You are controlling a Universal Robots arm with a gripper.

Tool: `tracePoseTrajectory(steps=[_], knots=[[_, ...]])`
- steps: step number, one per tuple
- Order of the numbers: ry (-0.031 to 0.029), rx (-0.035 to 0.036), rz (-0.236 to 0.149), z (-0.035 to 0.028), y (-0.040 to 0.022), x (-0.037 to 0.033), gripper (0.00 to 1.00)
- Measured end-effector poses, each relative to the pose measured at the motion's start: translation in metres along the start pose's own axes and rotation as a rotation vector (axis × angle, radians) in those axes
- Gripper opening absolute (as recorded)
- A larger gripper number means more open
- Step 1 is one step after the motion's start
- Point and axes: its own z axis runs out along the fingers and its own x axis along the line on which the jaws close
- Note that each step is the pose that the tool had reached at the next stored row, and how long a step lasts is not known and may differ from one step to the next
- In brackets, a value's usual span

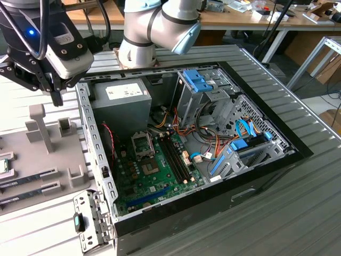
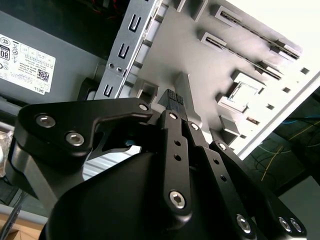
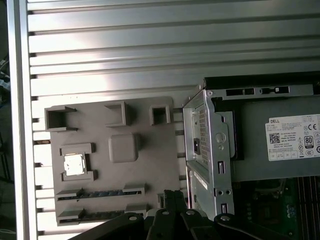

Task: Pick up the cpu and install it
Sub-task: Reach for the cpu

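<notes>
Your hand hung above the exterior view's left side, over the seam where the grey holder plate met the wall of the open computer case. In both wrist views its fingertips were pressed together with nothing between them. In the first wrist view the hand sat just beside the case's perforated metal corner.

The cpu lay flat in its square nest on the holder plate, outside the case, with its silvery top facing up. It was apart from your hand and untouched. In the exterior view the cpu sat at the very edge of the picture, on the side of the plate away from the case. In the second wrist view it lay beyond the fingertips.

Two memory strips rested in slots next to the cpu's nest, below it in the exterior view. The plate and the case both stood on the ribbed metal surface.

Inside the case, the grey power supply box filled the corner nearest your hand. The green board lay on the case floor, with the metal-framed socket just below the power supply box in the exterior view.
</notes>
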Motion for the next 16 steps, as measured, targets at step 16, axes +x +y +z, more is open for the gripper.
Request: tracePoseTrajectory(steps=[16], knots=[[0.0000, 0.0000, 0.000, 0.0046, -0.0002, 0.0004, 0.11]])
